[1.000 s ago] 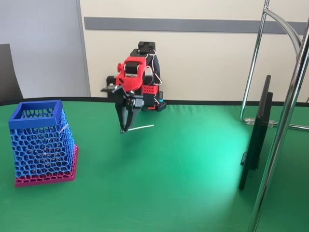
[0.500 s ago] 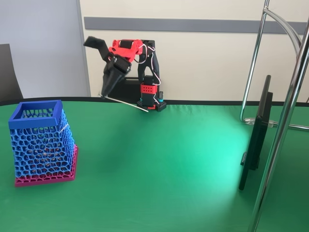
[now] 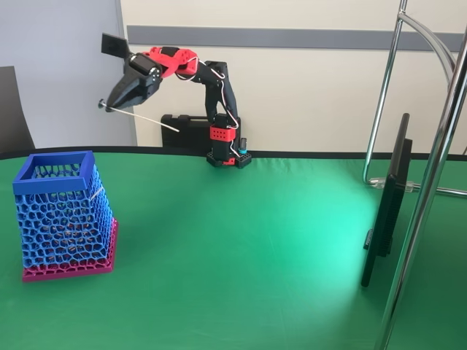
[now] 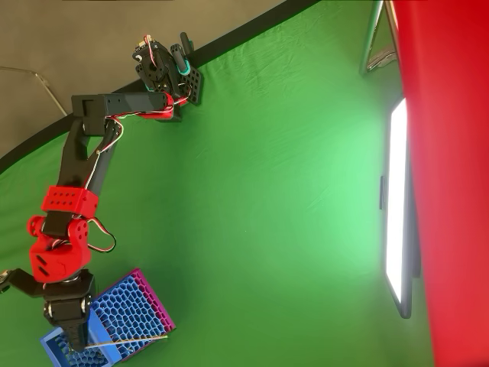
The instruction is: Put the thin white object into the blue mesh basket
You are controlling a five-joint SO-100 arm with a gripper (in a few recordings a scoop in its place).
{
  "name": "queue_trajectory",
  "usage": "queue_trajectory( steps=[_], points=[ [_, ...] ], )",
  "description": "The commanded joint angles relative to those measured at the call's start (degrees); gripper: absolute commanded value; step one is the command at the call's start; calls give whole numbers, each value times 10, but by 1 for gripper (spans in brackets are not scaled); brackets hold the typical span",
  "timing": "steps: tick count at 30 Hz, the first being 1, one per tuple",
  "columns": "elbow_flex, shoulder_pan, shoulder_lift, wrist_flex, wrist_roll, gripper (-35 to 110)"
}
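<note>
white and thin, your stick (image 3: 139, 117) sits pinched in the gripper (image 3: 109, 104), raised high above the table (image 3: 263, 240), over the blue mesh basket (image 4: 126, 310) in the overhead view.

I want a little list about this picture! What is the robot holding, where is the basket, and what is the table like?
holding: the gripper is shut on the thin white object
stick: lifted high in the air, tilted, its dark tip at the gripper
basket: the blue mesh basket stands upright on the table's left side in the fixed view, on a magenta base
arm position: in the overhead view the gripper is above the basket
table: covered in green cloth
job done: not yet, the stick is not in the basket
</note>
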Motion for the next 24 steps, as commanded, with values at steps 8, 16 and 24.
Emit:
queue_trajectory(
  steps=[8, 16, 24],
  points=[
    [-77, 58, -49, -4, 25, 4],
    [-119, 83, -112, -19, 20, 8],
    [-112, 91, -138, -61, 8, 15]
  ],
)
